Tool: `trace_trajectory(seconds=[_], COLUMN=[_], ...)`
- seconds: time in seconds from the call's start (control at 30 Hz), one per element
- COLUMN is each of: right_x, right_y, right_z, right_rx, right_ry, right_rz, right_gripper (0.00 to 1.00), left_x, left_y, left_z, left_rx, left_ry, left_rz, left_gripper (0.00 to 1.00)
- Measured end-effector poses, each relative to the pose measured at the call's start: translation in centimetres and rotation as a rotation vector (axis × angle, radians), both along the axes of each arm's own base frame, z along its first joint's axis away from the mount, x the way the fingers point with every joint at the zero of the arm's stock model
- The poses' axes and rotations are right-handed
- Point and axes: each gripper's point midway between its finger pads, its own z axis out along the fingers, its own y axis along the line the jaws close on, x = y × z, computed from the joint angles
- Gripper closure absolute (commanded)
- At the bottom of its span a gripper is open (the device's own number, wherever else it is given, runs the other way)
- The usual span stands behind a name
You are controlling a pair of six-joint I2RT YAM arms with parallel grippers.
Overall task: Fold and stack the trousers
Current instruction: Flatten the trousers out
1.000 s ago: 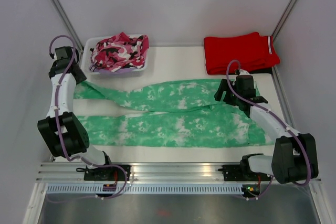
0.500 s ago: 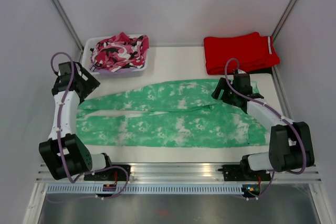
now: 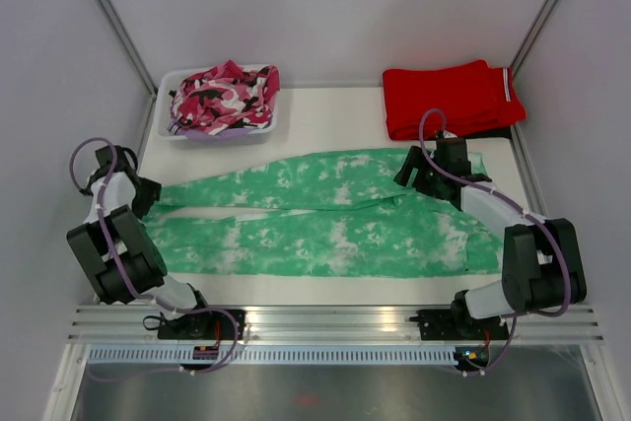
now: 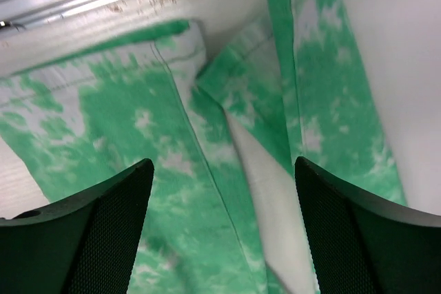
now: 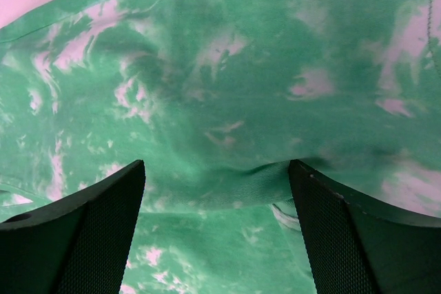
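the trousers (image 3: 325,214) lie spread flat across the middle of the table (image 3: 335,115). the legs run to the left and the wider waist end lies on the right. the far leg bends over the near one towards the middle, and a thin wedge of bare table shows between them on the left.

your left gripper (image 3: 145,196) is low at the left edge of the table, right at the leg ends. in the left wrist view its fingers (image 4: 103,232) stand wide apart with nothing between them. two hemmed leg ends lie under the gap.

your right gripper (image 3: 409,173) is over the far edge of the trousers near the waist end. in the right wrist view its fingers (image 5: 83,232) are also spread wide and hold nothing. a folded edge of the fabric runs across under the gap. you cannot tell whether the tips touch the cloth.

the red trousers (image 3: 449,96) lie folded at the far right corner. the camouflage garment (image 3: 225,94) is heaped in a white tray (image 3: 168,81) at the far left.
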Motion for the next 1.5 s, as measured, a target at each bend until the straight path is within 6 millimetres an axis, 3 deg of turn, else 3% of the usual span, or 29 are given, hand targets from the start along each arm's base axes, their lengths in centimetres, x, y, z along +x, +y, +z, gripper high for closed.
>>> trace_trajectory(seconds=[0.17, 0.43, 0.7, 0.73, 0.83, 0.87, 0.97, 1.07, 1.23, 1.3, 1.43, 1.5], right_x=[0.3, 0.7, 1.0, 1.0, 1.2, 1.3, 1.4, 1.4, 1.5, 1.5, 1.5, 1.5], right_y=[0.3, 0.4, 0.4, 0.4, 0.3, 0.2, 0.1, 0.1, 0.1, 0.1, 0.2, 0.2], right_z=[-1.1, -1.2, -1.1, -1.0, -0.9, -0.9, -0.8, -0.8, -0.7, -0.7, -0.4, 0.1], right_rx=[0.015, 0.017, 0.015, 0.014, 0.008, 0.005, 0.001, -0.001, -0.001, 0.000, 0.008, 0.013], right_ry=[0.023, 0.028, 0.037, 0.040, 0.042, 0.042, 0.040, 0.038, 0.036, 0.036, 0.028, 0.010], right_rz=[-0.003, -0.003, -0.004, -0.005, -0.010, -0.013, -0.017, -0.019, -0.019, -0.020, -0.024, -0.023], right_gripper=[0.09, 0.09, 0.10, 0.10, 0.10, 0.10, 0.10, 0.10, 0.10, 0.10, 0.10, 0.10], left_x=[1.3, 4.3, 5.2, 5.1, 5.2, 5.3, 5.8, 6.6, 8.3, 9.2, 10.1, 10.7], left_y=[2.7, 3.9, 4.5, 4.4, 4.3, 4.2, 4.2, 4.4, 4.2, 3.6, 0.9, -0.5], left_z=[0.6, 1.6, -1.6, -2.1, -3.3, -3.6, -3.9, -3.1, 0.4, 4.0, 14.0, 17.6], left_rx=[0.054, 0.102, 0.067, 0.059, 0.038, 0.028, 0.019, 0.021, 0.046, 0.082, 0.229, 0.276], left_ry=[-0.091, -0.215, -0.152, -0.140, -0.120, -0.120, -0.130, -0.155, -0.280, -0.408, -0.773, -0.906], left_rz=[0.045, 0.026, 0.027, 0.027, 0.027, 0.028, 0.025, 0.013, -0.047, -0.105, -0.299, -0.401], left_gripper=[0.17, 0.23, 0.31, 0.35, 0.57, 0.74, 0.98, 0.98, 0.98, 0.98, 0.98, 0.98])
